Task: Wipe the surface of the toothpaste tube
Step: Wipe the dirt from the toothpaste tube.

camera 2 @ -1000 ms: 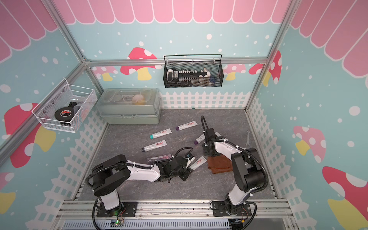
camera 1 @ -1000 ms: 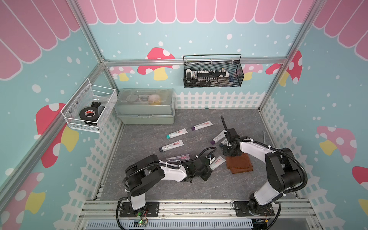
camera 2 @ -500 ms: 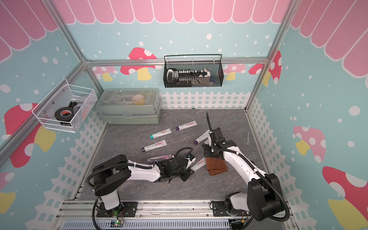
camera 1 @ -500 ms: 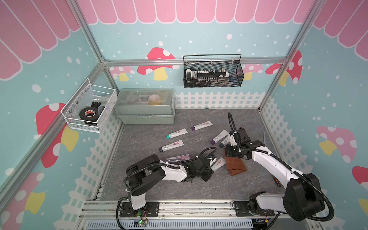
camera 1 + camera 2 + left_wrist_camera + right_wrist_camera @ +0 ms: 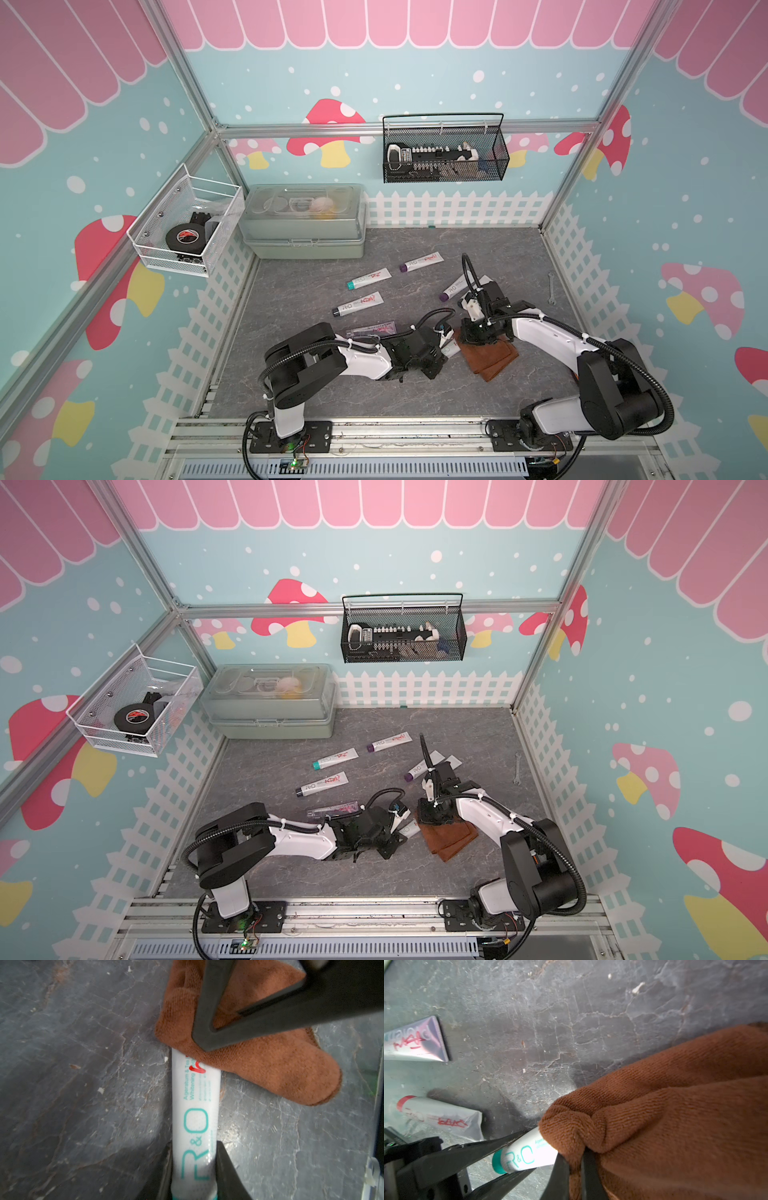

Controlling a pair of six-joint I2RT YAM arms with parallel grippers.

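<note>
My left fingers (image 5: 228,1172) clamp the toothpaste tube (image 5: 195,1105) near its cap (image 5: 497,1162), flat on the table (image 5: 83,1064). My right fingers (image 5: 558,1176) pinch the brown cloth (image 5: 270,1064) over its far end. I should press lightly, dragging the cloth toward the cap along the print, tube steady.

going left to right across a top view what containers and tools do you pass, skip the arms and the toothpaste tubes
white wire basket holding a tape roll → lidded storage box → black mesh basket → wrench. The brown cloth is left out: it overlaps the mesh basket's span.
</note>
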